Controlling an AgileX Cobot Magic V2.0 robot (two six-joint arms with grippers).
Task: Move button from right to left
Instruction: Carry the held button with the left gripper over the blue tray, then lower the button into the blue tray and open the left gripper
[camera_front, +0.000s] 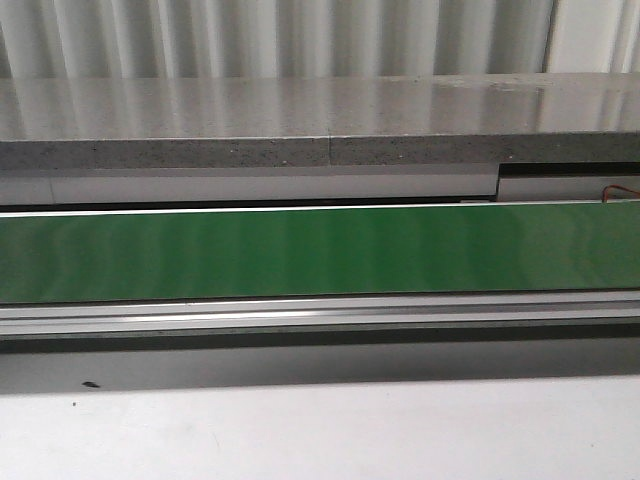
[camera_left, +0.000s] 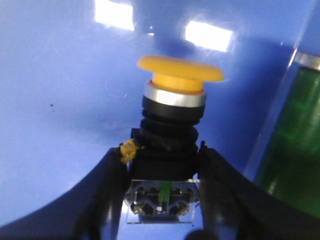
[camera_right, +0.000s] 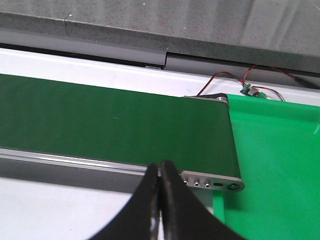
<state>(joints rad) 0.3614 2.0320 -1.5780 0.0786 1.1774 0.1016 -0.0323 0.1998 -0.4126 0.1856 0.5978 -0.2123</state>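
We note the left gripper (camera_left: 162, 200) clamped on the button (camera_left: 172, 122), yellow head projecting beyond the fingertips; right gripper (camera_right: 160, 200) fully closed, empty.

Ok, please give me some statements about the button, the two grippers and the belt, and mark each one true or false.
1. The left gripper holds the button. True.
2. The button's head is red. False: it is yellow.
3. The right gripper is wide open. False: its fingers are closed together, with nothing between them.
4. The green belt carries nothing in the front view. True.
5. The button lies on the belt. False: it is over a blue surface.
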